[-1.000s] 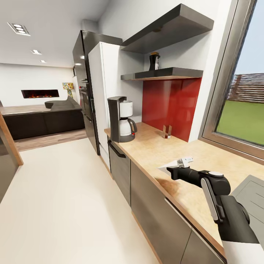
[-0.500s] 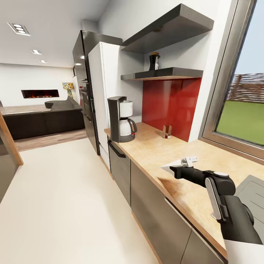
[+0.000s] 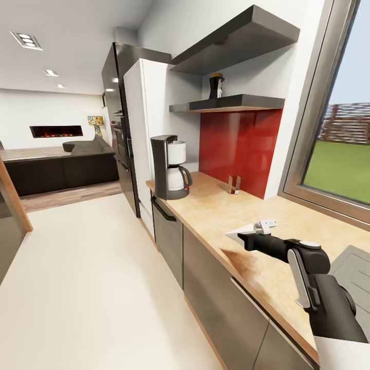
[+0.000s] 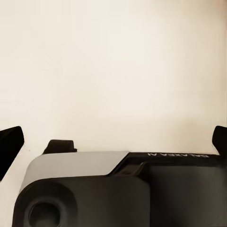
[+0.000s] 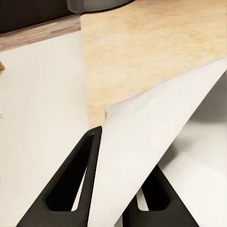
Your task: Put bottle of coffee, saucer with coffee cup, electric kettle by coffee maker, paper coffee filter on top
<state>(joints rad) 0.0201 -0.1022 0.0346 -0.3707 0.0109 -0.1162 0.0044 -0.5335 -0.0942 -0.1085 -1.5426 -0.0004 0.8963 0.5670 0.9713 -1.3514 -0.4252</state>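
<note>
The right claw [image 3: 245,236] is pinching the white paper filter [image 3: 237,232] flat between its two dark fingers [image 5: 75,184], holding it up in the air over the desk [image 3: 226,210], clear of the wood. I judge it is carrying the paper high like this so the thin cone neither drags nor crumples on the way to the coffee maker [image 3: 170,167], which is standing at about ten o'clock from the claw, at the far end of the desk beside the tall white cupboard [image 3: 146,139]. The left claw [image 4: 113,146] is hanging over the pale floor [image 3: 92,288] with its finger tips spread wide at the edges of its own camera, gripping nothing.

Counting: one filter, one coffee maker, and one dark coffee jar [image 3: 216,86] sitting on the lower black shelf [image 3: 241,102], at about twelve o'clock above the claw, not yet brought down. There are two black shelves, one above the other. A small clear stand [image 3: 234,184] is waiting by the red wall panel [image 3: 241,149]. A corner of the grey sink [image 3: 354,267] is showing at three o'clock.
</note>
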